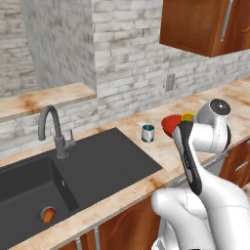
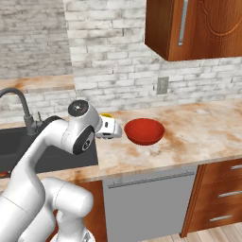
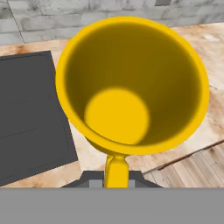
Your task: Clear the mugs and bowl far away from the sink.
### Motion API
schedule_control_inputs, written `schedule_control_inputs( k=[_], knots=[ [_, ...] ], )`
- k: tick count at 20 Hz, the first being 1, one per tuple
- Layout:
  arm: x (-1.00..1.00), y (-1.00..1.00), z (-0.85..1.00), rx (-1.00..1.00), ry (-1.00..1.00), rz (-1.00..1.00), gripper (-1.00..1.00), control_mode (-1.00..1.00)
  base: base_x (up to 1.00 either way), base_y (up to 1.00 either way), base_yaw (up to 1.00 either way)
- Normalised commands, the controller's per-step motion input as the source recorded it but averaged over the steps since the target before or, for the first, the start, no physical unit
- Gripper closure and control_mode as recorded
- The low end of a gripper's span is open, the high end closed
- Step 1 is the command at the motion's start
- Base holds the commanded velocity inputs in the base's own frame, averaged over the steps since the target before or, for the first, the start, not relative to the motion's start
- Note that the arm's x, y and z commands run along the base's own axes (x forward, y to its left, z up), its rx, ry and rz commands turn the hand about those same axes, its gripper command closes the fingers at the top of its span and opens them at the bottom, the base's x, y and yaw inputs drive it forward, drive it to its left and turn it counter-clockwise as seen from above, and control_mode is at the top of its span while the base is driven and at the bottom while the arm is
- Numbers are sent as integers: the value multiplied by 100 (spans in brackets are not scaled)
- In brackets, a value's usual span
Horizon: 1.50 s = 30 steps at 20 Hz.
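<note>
Yellow mug (image 3: 131,83) sits closest to my hand camera, its mouth turned toward me, and I can see straight down to its bare yellow bottom: nothing inside. Its handle (image 3: 116,171) runs down between the finger tips, so I read the gripper (image 3: 116,181) as closed on that handle. In this view the mug hangs over the countertop, with the drainboard to its left and wooden floor at lower right.

Going left to right in my left base view, the sink (image 1: 73,171) comes first: a black basin with a round orange-and-pale object (image 1: 48,214) lying at the bottom near the drain, too small for me to identify. The grey gooseneck tap (image 1: 52,129) stands behind the basin, and the ribbed drainboard stretches to the right of it. Just beyond the drainboard's far right corner the teal mug (image 1: 148,133) stands upright on the counter (image 1: 161,146), pale rim up; I cannot see into it. Farther right the red bowl (image 1: 171,125) shows partly behind my arm, with a sliver of the yellow mug just beside it.

From the right base view the bowl rests upright on the counter, glossy and empty, with the yellow mug just left of it at the wrist.
</note>
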Motion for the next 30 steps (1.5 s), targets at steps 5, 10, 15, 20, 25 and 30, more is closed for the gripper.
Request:
schedule_control_inputs(
  k=[5,10,15,20,25,30],
  knots=[
    [-60,1,88,1,0,8,100,-100,0,0,0],
    [-42,11,54,0,17,0,100,-100,0,0,0],
    [-91,52,37,-1,15,-2,100,-100,0,0,0],
    [-19,20,-2,-3,-1,3,100,100,-14,26,65],
    [0,0,0,0,0,0,100,100,0,0,100],
    [0,0,0,0,0,0,100,100,0,0,100]
  ],
)
